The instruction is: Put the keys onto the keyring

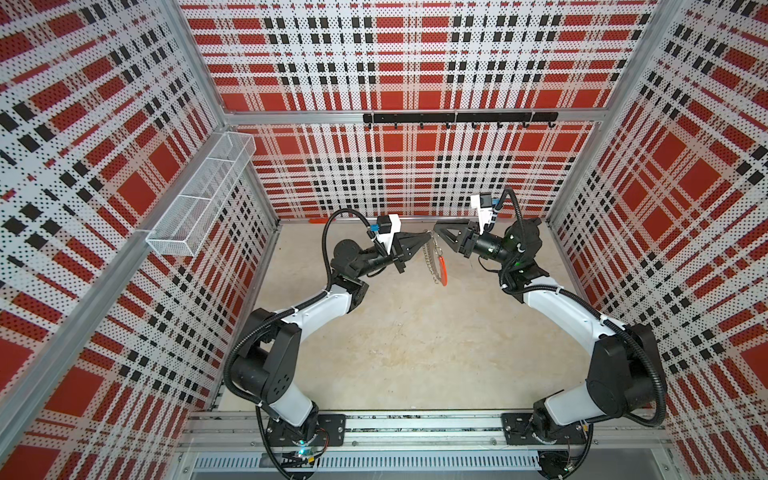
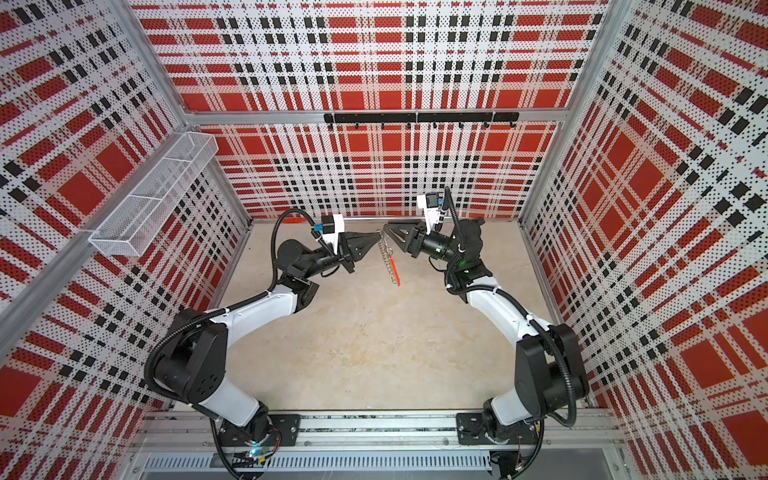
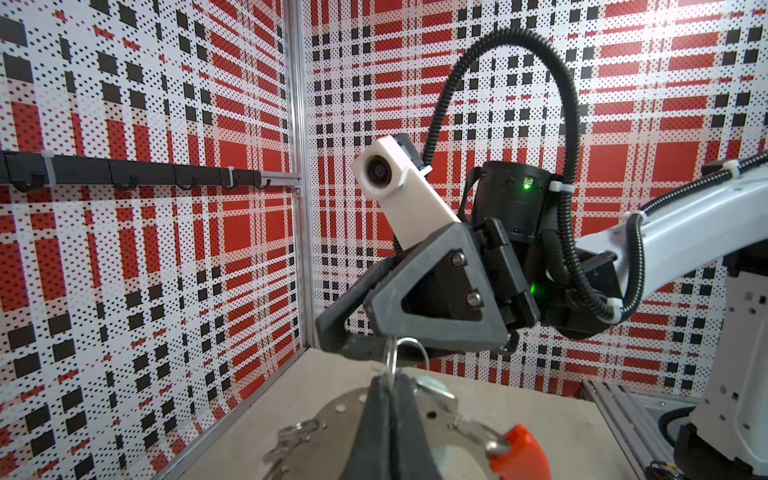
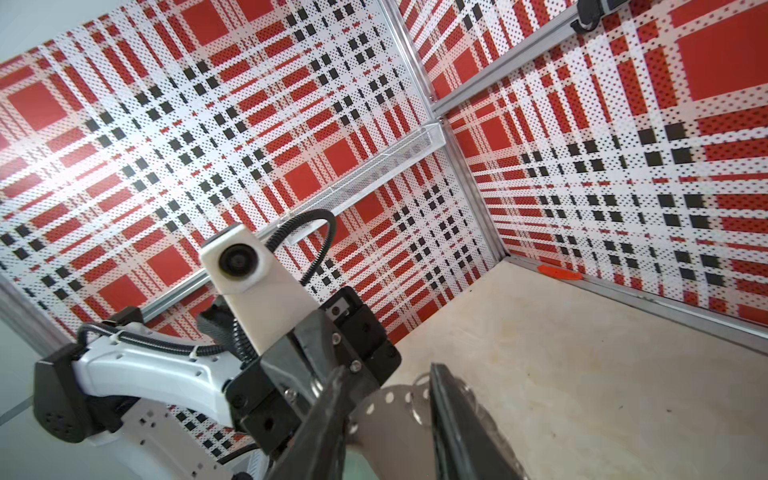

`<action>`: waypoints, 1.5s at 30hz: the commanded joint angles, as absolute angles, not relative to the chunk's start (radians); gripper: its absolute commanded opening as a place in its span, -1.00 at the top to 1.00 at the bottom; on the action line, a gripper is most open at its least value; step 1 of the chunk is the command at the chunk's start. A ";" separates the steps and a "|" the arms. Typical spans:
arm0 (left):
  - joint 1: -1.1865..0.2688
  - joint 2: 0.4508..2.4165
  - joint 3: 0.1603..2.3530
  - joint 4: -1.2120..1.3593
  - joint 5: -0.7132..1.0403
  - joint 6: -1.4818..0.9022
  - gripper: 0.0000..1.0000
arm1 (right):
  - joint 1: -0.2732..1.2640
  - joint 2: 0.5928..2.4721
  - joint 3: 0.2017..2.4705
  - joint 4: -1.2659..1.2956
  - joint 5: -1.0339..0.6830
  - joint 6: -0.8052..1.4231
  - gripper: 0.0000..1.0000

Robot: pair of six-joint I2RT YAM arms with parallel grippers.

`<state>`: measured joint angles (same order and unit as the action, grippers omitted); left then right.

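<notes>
Beige tabletop (image 1: pixel 415 353), clip-fringed grey keyring (image 1: pixel 434 266)

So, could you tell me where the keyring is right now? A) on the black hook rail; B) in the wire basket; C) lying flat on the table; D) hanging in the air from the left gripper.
D: in both top views the keyring hangs clear of the table from the shut left gripper.

Plaid walls (image 1: pixel 415 62), wall fixtures, one stray strip.
White wire mesh basket (image 1: pixel 203 192) on left wall; black hook rail (image 1: pixel 459 117) on back wall; small orange-red strip (image 1: pixel 318 220) on beige tabletop (image 1: pixel 415 353) against back wall.
</notes>
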<state>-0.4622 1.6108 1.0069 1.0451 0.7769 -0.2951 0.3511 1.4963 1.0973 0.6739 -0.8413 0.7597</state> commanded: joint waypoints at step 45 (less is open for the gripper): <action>-0.441 1.664 1.086 1.236 0.813 -0.475 1.00 | 0.337 1.524 1.101 0.847 -0.939 0.812 0.49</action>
<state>-0.4488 1.6562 1.0451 1.1713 0.7891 -0.4446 0.3481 1.5429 1.1156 0.7906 -0.9230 0.8047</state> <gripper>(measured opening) 0.044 0.241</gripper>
